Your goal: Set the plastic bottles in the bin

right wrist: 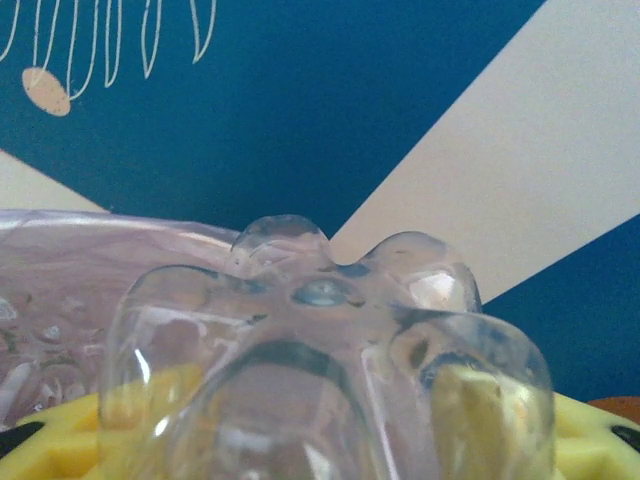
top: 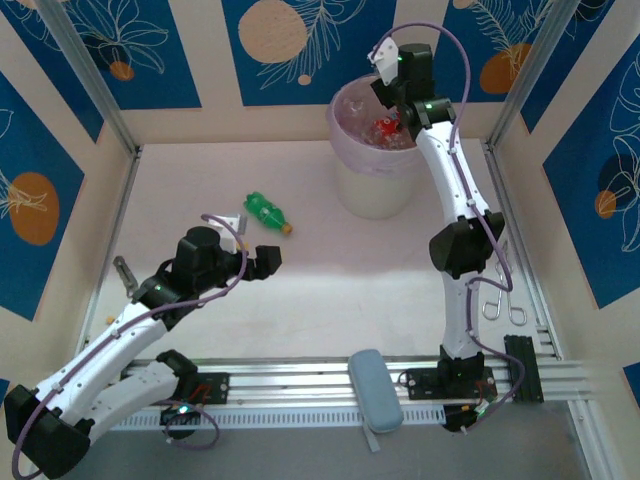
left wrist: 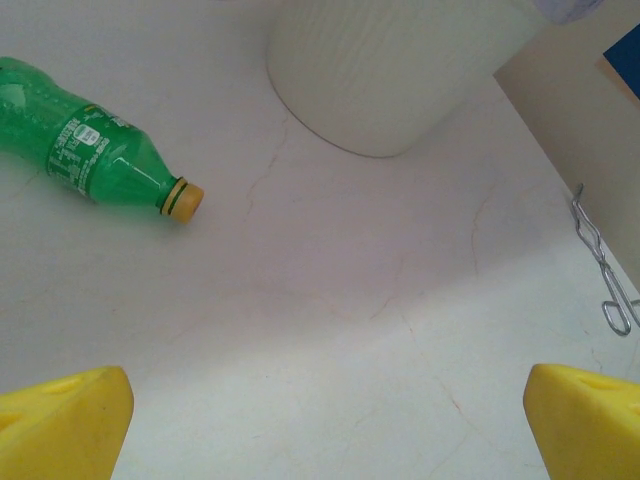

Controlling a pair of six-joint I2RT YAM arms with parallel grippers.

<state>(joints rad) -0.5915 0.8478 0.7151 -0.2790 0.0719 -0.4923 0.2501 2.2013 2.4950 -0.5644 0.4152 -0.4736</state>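
Blue panels (top: 150,50) with white leaf drawings and peach discs lining cream walls (top: 100,210), aluminium posts (top: 88,80) rising at the back corners, pale tabletop (top: 330,300) catching soft light, slotted rails (top: 300,385) running along the near edge

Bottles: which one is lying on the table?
The green bottle with the yellow cap, on its side left of the bin. Other bottles are inside the bin, and the right fingers hold a clear bottle over it.

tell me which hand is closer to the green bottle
Left. The left hand hovers open just short of the green bottle lying on the table; the right hand is far off over the bin, gripping a clear bottle.
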